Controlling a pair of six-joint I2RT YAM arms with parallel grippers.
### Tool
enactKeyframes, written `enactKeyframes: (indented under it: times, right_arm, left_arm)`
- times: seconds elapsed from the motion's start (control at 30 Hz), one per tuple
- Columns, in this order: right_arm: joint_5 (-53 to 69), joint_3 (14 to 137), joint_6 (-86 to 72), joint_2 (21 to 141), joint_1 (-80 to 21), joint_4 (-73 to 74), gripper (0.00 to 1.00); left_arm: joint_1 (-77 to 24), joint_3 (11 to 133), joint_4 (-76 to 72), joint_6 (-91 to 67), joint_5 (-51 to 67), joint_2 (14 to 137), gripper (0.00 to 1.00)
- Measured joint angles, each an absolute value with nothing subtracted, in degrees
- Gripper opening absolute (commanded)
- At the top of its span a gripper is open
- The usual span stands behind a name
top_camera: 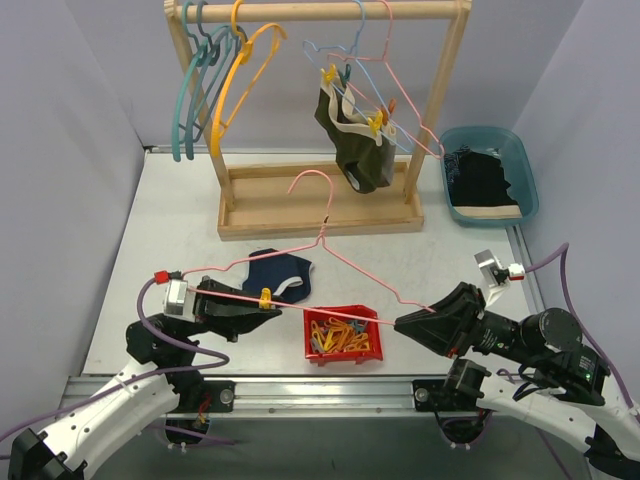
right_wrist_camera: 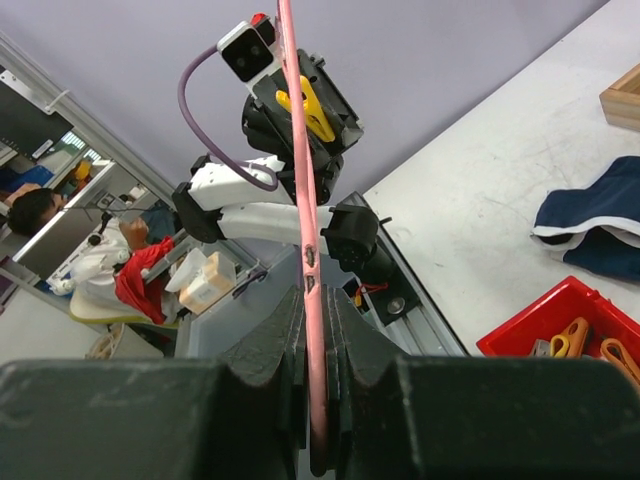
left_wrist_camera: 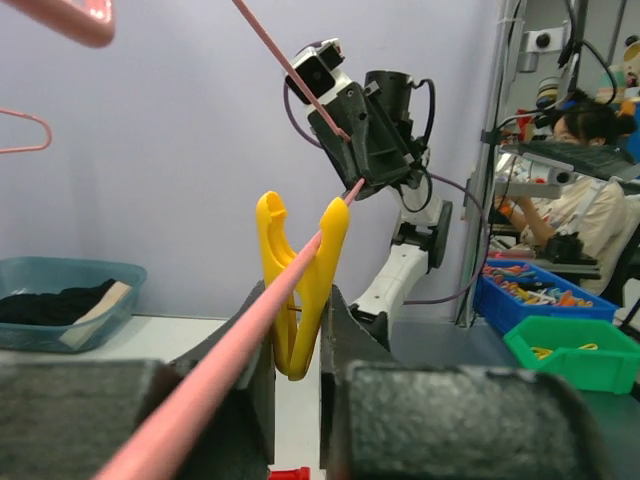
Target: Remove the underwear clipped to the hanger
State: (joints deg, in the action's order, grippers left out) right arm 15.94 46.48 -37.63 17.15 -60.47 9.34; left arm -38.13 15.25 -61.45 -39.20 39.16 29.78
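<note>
One hanger gripped: L pincer (on clip) + R pincer.

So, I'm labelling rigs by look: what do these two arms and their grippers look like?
Both arms, left arm and right arm, have white lower links and black joints. The left gripper and right gripper are black, angular wedges. A purple cable loops to each wrist's small silver camera; a green light shows on the right arm.
</note>
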Motion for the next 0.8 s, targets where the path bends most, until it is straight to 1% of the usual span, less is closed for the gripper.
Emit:
enactKeyframes:
  times: [0.03, 0.27, 0.47, 0.67, 0.73, 0.8]
  right_arm:
    - [15.9, 46.5, -37.6, 17.1, -60.5, 9.2, 0.00]
    - [15.6, 46.5, -37.6, 17.1, -60.5, 9.0, 0.00]
    - [11.9, 45.5, -37.6, 15.5, -60.5, 8.3, 0.00]
    - [3.5, 42.4, -37.5, 11.1, -60.5, 6.7, 0.00]
    - [-0.6, 41.6, -37.4, 9.4, -60.6, 6.1, 0.00]
    - [-7.2, 40.3, -37.2, 7.4, -60.6, 5.6, 0.00]
  left_arm:
    - [-38.1, 15.2, -61.5, -39.4, 39.4, 29.8, 0.03]
    - [-38.0, 15.2, -61.5, -39.8, 39.7, 29.7, 0.03]
    - [-37.8, 15.4, -57.8, -39.3, 38.6, 31.2, 0.03]
    - [-37.8, 15.8, -52.4, -38.6, 37.7, 33.1, 0.03]
    - [-37.8, 15.8, -50.6, -38.5, 37.7, 34.1, 0.03]
    - [-37.8, 15.8, -49.5, -38.4, 37.7, 34.8, 0.03]
